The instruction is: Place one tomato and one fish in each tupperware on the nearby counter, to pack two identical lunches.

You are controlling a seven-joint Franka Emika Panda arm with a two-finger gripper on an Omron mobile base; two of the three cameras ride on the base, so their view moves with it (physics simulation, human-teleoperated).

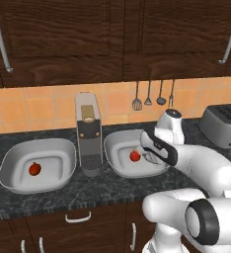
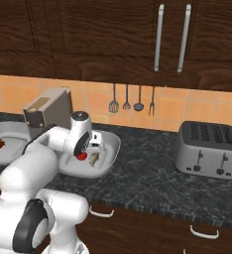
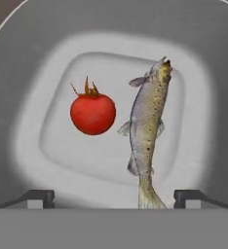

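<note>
— Two tubs sit on the black worktop point(image 1: 88, 190). Where is the gripper point(image 3: 114, 198)?

— It hangs right above the right tub point(image 1: 118, 163). Its fingers point(image 3: 38, 197) are spread wide and hold nothing.

— What lies under it?

— A fish point(image 3: 146, 131) and a red tomato point(image 3: 92, 113), side by side in that tub, not touching. The fish's tail lies between the two fingers, lower down.

— And the other tub?

— The left tub point(image 1: 11, 170) has one tomato point(image 1: 34, 169) in it. A tall machine point(image 1: 89, 133) stands between the tubs.
</note>
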